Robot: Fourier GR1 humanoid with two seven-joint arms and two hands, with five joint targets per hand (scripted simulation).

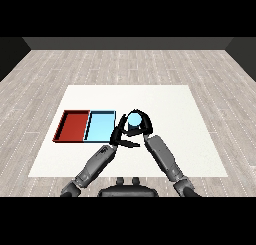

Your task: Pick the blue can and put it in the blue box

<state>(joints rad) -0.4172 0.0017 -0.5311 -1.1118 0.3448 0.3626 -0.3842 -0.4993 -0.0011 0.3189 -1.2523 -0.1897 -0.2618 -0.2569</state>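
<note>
One blue can (134, 120) is standing upright just right of the blue tray (99, 126), the right hand (142, 125) curling its fingers round it. The left hand (120, 134) is waiting nearer, fingers relaxed, holding nothing.

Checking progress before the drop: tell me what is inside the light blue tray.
Nothing shows inside the light blue tray. The left hand covers its right edge; the blue can sits outside, in the right hand.

Both forearms angle inward over the surface's near middle; right hand (142, 120) curled, left hand (120, 135) fingers spread beside it.
</note>
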